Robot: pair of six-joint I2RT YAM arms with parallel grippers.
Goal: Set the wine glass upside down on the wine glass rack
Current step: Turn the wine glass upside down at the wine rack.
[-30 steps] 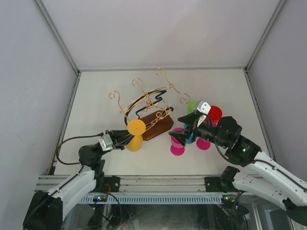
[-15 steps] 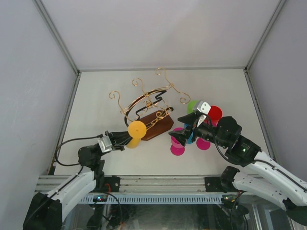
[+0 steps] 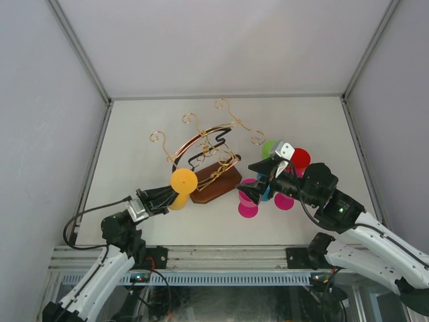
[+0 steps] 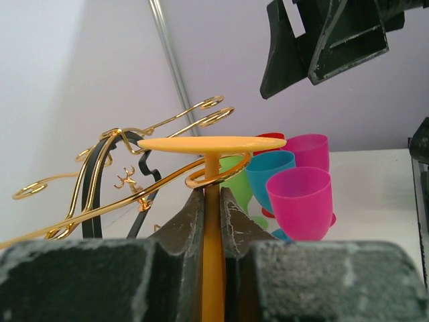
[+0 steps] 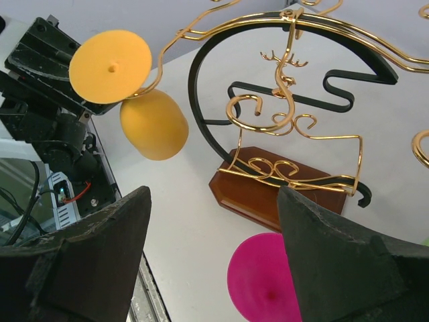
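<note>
Glass point(image 3: 183, 181) inverted, stem clamped in left pincer point(image 4: 212, 201). Stem appears inside rack point(image 5: 268, 194) scroll, near left. Remaining: seat foot, release. Right pincer point(image 3: 249, 178) apart, empty.

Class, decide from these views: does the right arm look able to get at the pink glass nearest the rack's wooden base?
Probably yes. The right gripper is open, the pink glass shows uncovered between its fingers, and the wine glass rack stands beside, not across the way.
</note>
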